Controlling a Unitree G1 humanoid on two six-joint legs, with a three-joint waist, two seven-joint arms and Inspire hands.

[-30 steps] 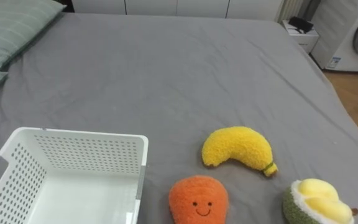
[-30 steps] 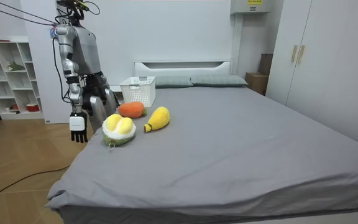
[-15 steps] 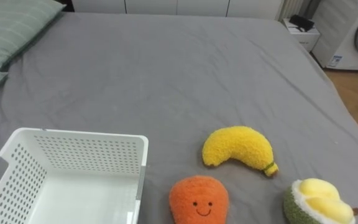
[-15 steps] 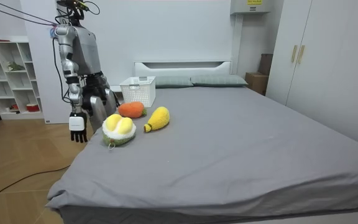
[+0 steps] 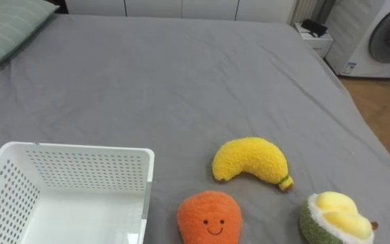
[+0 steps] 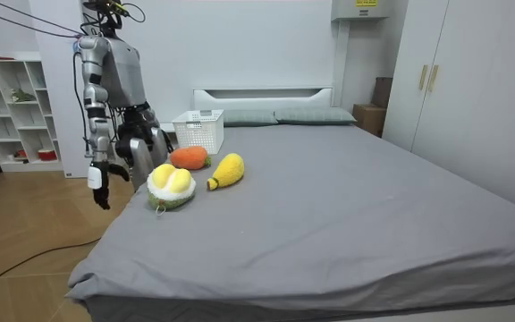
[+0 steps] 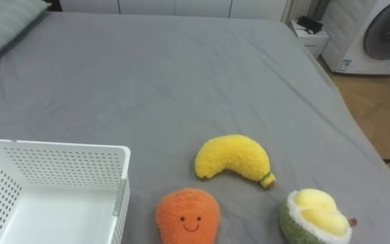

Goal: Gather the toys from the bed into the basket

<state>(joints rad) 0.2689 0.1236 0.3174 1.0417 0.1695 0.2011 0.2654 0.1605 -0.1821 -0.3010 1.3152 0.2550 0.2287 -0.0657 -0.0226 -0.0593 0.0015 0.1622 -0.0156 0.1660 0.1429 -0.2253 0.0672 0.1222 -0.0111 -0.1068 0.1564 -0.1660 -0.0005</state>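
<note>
Three plush toys lie on the grey bed (image 5: 181, 74) near its edge: a yellow banana (image 5: 249, 160), an orange carrot-like toy with a smiling face (image 5: 209, 215) and a green and yellow durian (image 5: 334, 217). A white perforated basket (image 5: 80, 157) stands empty to their left. In the room view the robot stands at the bedside by the durian (image 6: 171, 185) and the basket (image 6: 198, 131). My right hand (image 6: 98, 182) hangs low beside the bed, fingers relaxed and holding nothing, apart from the toys.
Green striped pillows (image 5: 5, 27) lie at the bed's head, far left. A washing machine (image 5: 384, 34) and a small white cabinet (image 5: 313, 37) stand past the far side. A white shelf unit (image 6: 16, 107) is behind the robot, wardrobes (image 6: 472, 89) across the room.
My right arm has swung towards the room view's left, away from the bed. The eye view has shifted slightly; the toys and basket lie as before.
</note>
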